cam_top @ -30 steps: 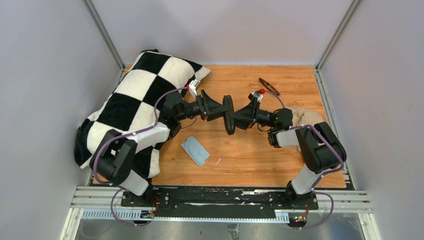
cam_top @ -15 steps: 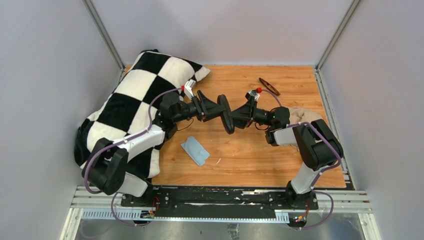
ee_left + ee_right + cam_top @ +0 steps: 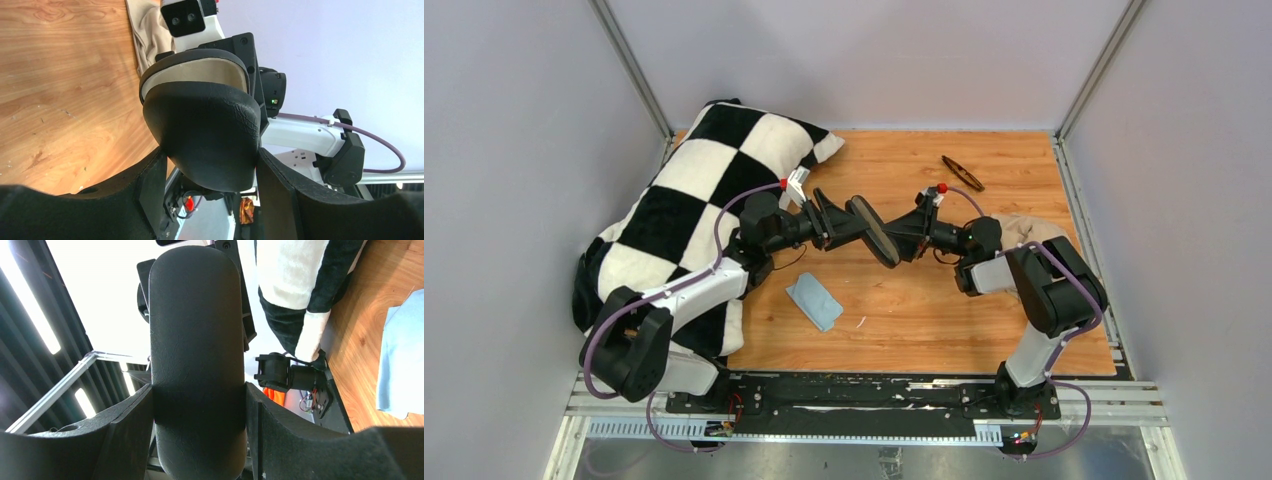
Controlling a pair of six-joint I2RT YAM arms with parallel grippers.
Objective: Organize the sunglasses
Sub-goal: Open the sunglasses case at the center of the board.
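**Top view.** The left pincer (image 3: 849,222) and the right pincer (image 3: 904,232) meet over the middle of the worktop (image 3: 924,320). Each is clenched on an opposite side of a black case (image 3: 873,230), which is held tilted between them. The sunglasses (image 3: 962,173) lie folded on the worktop near its far edge, right of centre, well apart from the case and both pincers. A blue cloth (image 3: 814,301) lies nearer the arm bases, left of centre. A checkered pillow (image 3: 694,200) covers the left side, and a beige cloth (image 3: 1034,232) sits at the right edge, partly behind the right arm.

**Left wrist view.** The case fills the gap between the two fingers (image 3: 150,195), gripped across its width. Its lid stands slightly ajar, showing a beige lining (image 3: 195,75).

**Right wrist view.** The fingers (image 3: 125,430) clamp the smooth black shell of the case, with the pillow and blue cloth to the right
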